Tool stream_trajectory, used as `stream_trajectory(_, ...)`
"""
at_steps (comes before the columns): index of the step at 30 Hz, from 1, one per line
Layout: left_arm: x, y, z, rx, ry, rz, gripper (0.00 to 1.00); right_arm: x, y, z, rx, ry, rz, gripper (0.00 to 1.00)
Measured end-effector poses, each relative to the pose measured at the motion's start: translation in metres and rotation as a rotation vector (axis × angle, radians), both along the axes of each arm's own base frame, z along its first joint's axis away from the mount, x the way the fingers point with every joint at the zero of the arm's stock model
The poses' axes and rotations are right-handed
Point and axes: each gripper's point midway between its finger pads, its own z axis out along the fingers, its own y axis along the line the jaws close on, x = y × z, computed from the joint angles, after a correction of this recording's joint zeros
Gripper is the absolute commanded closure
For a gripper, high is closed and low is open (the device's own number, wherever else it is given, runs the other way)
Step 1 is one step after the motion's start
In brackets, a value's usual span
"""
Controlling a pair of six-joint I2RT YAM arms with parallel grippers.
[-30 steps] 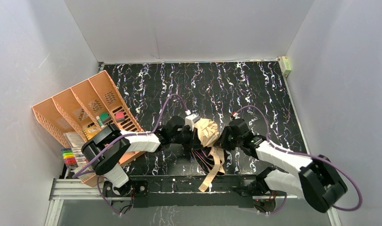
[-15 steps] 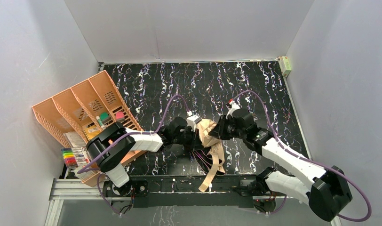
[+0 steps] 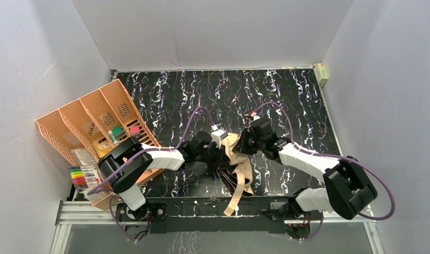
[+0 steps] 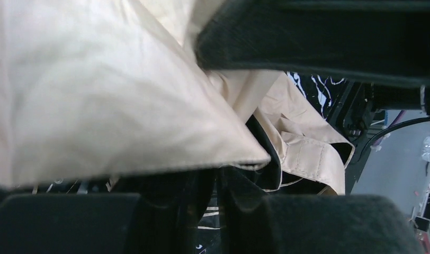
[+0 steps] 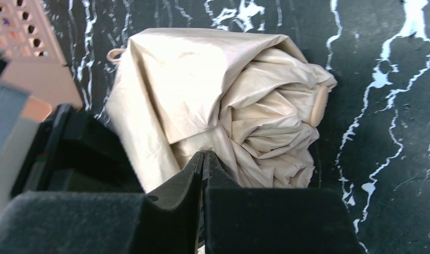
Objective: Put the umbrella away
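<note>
The umbrella (image 3: 237, 156) lies crumpled near the table's front middle, tan outside with black ribs below, and its tan strap (image 3: 235, 199) trails over the front rail. My left gripper (image 3: 219, 152) holds its left side. In the left wrist view the gripper (image 4: 218, 207) has black fabric between its pads, under the tan canopy (image 4: 96, 90). My right gripper (image 3: 243, 143) is at the umbrella's far right. In the right wrist view its jaws (image 5: 203, 156) are pressed together at a fold of the bunched canopy (image 5: 229, 100). A light-tan end piece (image 5: 320, 106) shows at the right.
The orange desk organizer (image 3: 91, 124) stands at the left with small items in its slots; its corner shows in the right wrist view (image 5: 27, 37). A box of coloured markers (image 3: 78, 177) lies in front of it. A small pale block (image 3: 322, 73) sits at the far right corner.
My right gripper has swung from the umbrella's right side up and left to its far edge. The canopy bundle is now narrower. The left arm has barely moved.
</note>
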Motion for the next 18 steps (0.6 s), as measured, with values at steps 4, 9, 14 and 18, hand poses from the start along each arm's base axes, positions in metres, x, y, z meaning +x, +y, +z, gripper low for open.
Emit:
stream_trajectory(4,0.000,0.003,0.005,0.009,-0.008,0.011,0.52,0.009,-0.005,-0.018,-0.010,0.020,-0.051,0.91)
stream_trajectory(9,-0.001,0.013,0.032,-0.015,-0.044,0.068,0.29,0.015,-0.004,-0.023,0.013,0.013,-0.074,0.91)
stream_trajectory(14,0.010,0.024,0.075,-0.086,-0.083,0.202,0.16,0.014,-0.004,-0.025,0.033,0.005,-0.085,0.91)
stream_trajectory(18,0.022,0.030,0.089,-0.119,-0.061,0.305,0.20,0.011,-0.005,-0.025,0.061,0.007,-0.105,0.93)
